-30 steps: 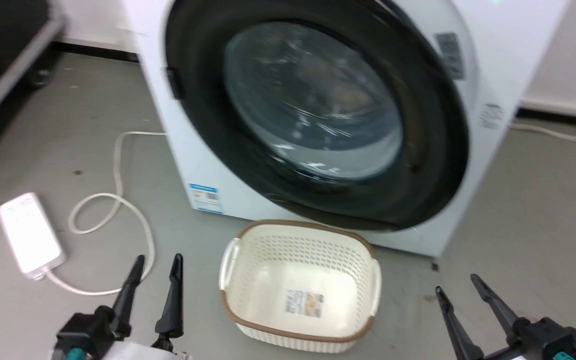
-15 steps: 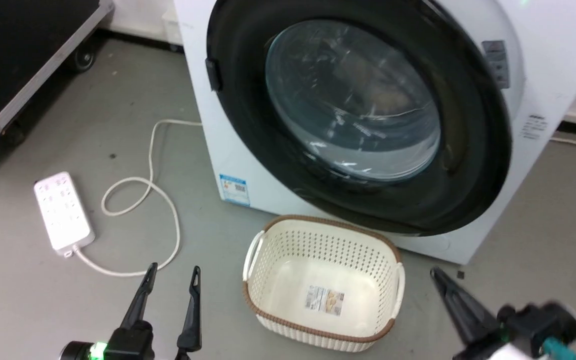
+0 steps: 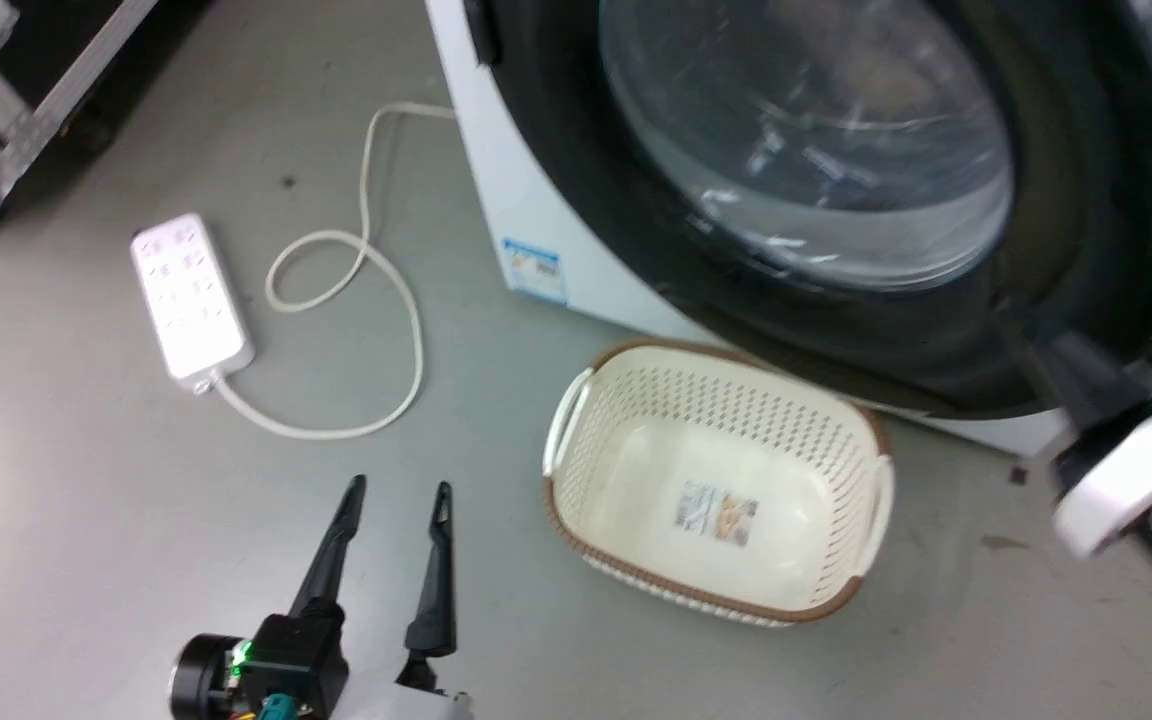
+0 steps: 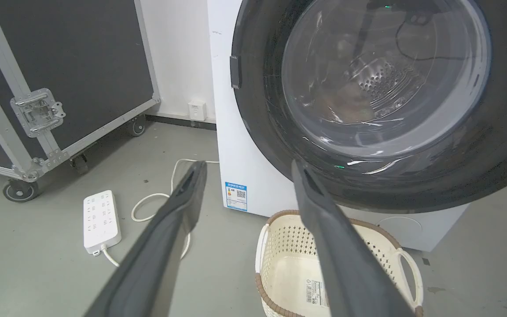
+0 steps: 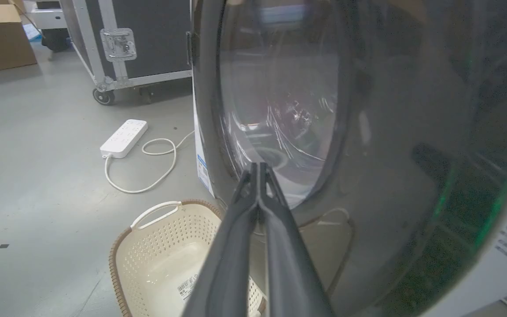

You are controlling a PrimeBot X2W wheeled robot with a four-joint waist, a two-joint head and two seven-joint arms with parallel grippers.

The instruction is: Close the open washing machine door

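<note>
The washing machine door [image 3: 836,150], a wide black rim around a bulging clear glass bowl, stands ajar, its rim out from the white washer [image 3: 496,190]. In the left wrist view the door [image 4: 368,88] is ahead of my open, empty left gripper [image 4: 247,169]. That left gripper [image 3: 399,488] hovers low over the floor, left of the basket. My right gripper [image 3: 1046,355] is blurred at the door's lower right rim. Seen from the right wrist, the right gripper [image 5: 258,166] is shut on nothing, tips at the door [image 5: 368,154] near the edge of the glass.
A cream perforated basket [image 3: 736,400] with a brown rim stands on the grey floor just below the door. A white power strip [image 3: 191,295] and its looped cable [image 3: 406,330] lie to the left. A black wheeled flight case [image 4: 60,66] stands further left.
The head camera has moved, shifting the whole picture. My right gripper has risen from the lower right to the door's lower right rim and has gone from open to shut. The left gripper stays open.
</note>
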